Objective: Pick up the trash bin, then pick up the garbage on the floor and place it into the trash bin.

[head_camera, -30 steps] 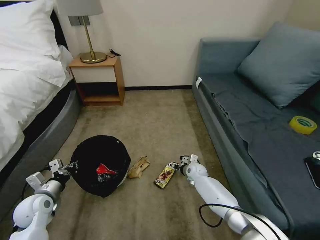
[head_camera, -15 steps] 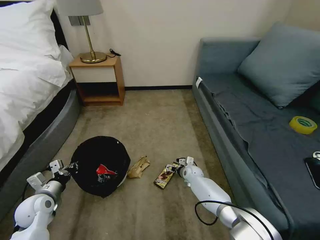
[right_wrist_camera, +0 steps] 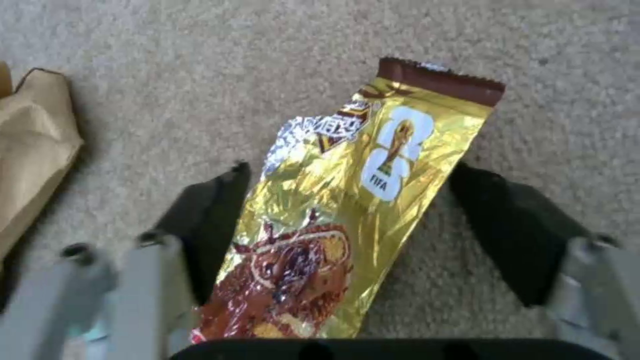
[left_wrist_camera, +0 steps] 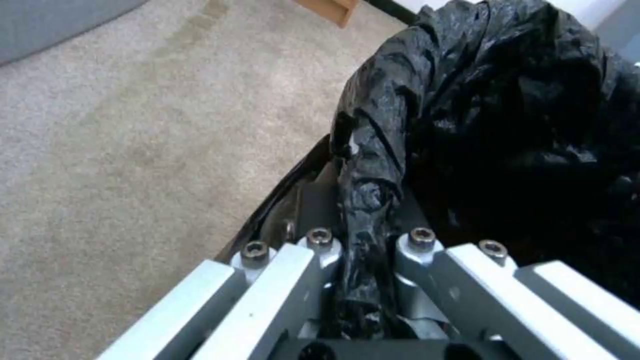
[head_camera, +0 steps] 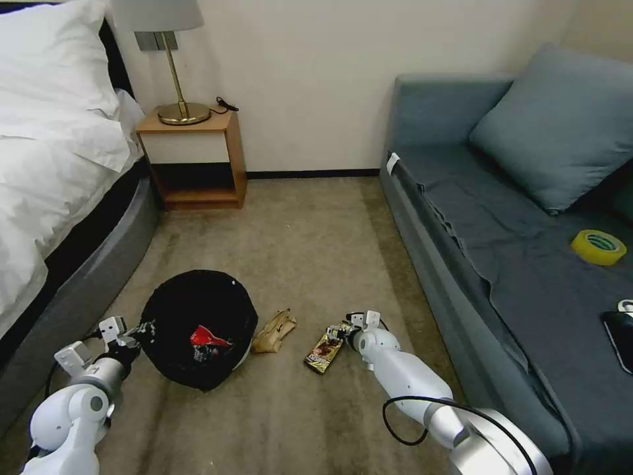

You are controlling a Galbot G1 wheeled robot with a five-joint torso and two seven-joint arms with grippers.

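We see the left tool (head_camera: 142, 328) clamped on the black bag at the rim of the trash bin (head_camera: 198, 326), which sits on the carpet with a red-and-white wrapper (head_camera: 210, 337) inside. The right tool (right_wrist_camera: 347, 220) is spread wide around the brown-gold snack wrapper (right_wrist_camera: 340, 215) (one finger (right_wrist_camera: 210, 220) on each side, the left one touching its edge) on the floor. A crumpled tan scrap (head_camera: 273, 331) lies between bin and wrapper.

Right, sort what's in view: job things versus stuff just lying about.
Job: trash bin, held by the left gripper at its black bag; red wrapper inside it; gold snack wrapper between the open right gripper's fingers; tan scrap.

Lying about: yellow tape roll, phone, lamp.
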